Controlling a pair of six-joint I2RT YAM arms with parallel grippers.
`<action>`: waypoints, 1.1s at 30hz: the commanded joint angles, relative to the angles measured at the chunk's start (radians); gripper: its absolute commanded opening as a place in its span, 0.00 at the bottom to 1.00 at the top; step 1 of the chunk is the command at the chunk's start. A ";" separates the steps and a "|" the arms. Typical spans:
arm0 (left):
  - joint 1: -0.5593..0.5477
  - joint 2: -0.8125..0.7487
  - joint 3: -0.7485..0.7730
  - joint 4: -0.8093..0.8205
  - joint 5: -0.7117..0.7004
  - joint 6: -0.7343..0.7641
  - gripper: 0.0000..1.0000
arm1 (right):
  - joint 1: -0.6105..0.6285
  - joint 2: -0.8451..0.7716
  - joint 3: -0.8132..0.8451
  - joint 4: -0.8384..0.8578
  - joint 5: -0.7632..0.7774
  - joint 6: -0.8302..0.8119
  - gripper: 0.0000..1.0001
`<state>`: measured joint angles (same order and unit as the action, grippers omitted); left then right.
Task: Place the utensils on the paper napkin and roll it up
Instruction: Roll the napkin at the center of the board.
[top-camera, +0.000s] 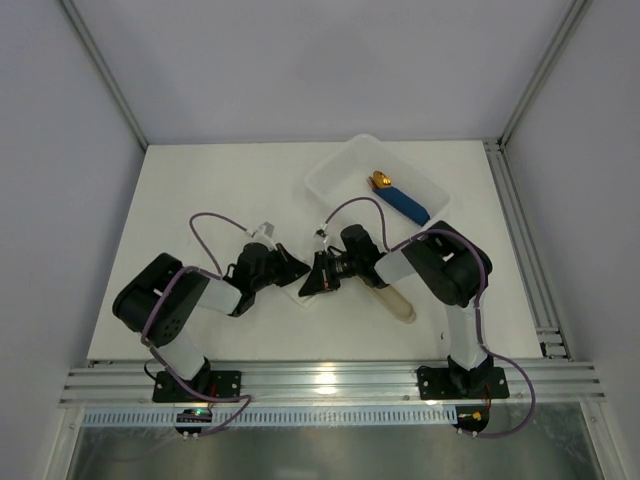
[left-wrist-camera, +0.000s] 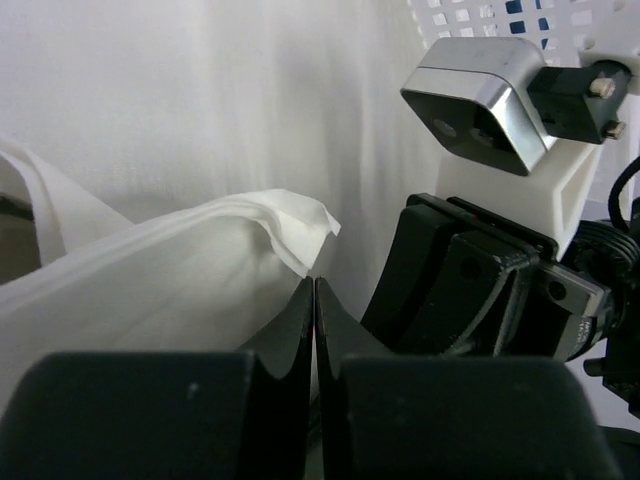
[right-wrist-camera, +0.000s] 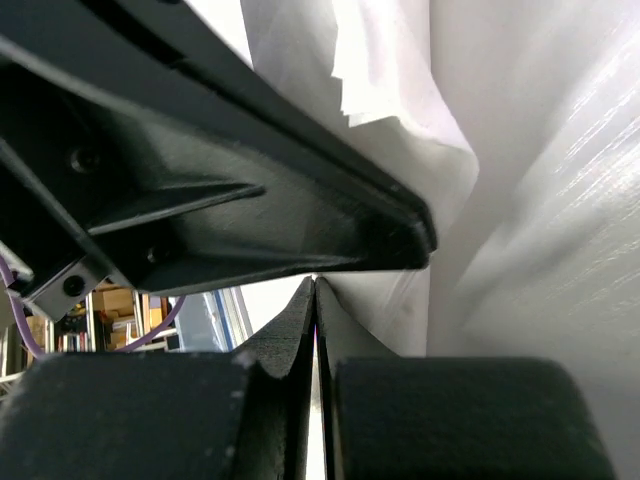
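While both arms lean in twd the table's middle, the left gripper (left-wrist-camera: 314, 287) and right gripper (right-wrist-camera: 315, 285) meet nearly tip to tip over the paper napkin (left-wrist-camera: 180, 280). L jaws are pressed fully together, no gap btwn them. A folded-over corner of the napkin sits right at the fingertips, but can't tell if any paper is actually pinched. R jaws likewise lie flat on each other, w/ the L gripper's black body close above them in the R wrist view and rumpled white paper just beyond. Napkin lies on the white table (top-camera: 200, 200) under both grippers, twd the near side, part of it lifted into a raised fold. Utensils can't be made out in any view. Beige sleeve (top-camera: 398, 303) lies just R of the R gripper, beside that arm. White plastic tray (top-camera: 345, 175) sits at back R, well apart from the napkin, holding a blue-handled gold-tipped piece (top-camera: 400, 200).
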<state>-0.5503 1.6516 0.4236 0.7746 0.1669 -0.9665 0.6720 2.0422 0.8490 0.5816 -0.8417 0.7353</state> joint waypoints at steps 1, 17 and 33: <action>0.024 0.040 0.020 0.095 0.017 0.003 0.00 | 0.014 0.035 -0.027 -0.161 0.108 -0.086 0.04; 0.038 0.131 0.214 -0.423 -0.081 0.077 0.00 | 0.014 -0.060 0.038 -0.314 0.099 -0.157 0.04; 0.039 0.229 0.213 -0.399 -0.058 0.103 0.00 | 0.014 -0.094 0.196 -0.471 0.029 -0.241 0.04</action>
<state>-0.5156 1.8050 0.6662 0.5442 0.1585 -0.9318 0.6834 1.9869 1.0050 0.1497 -0.8047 0.5308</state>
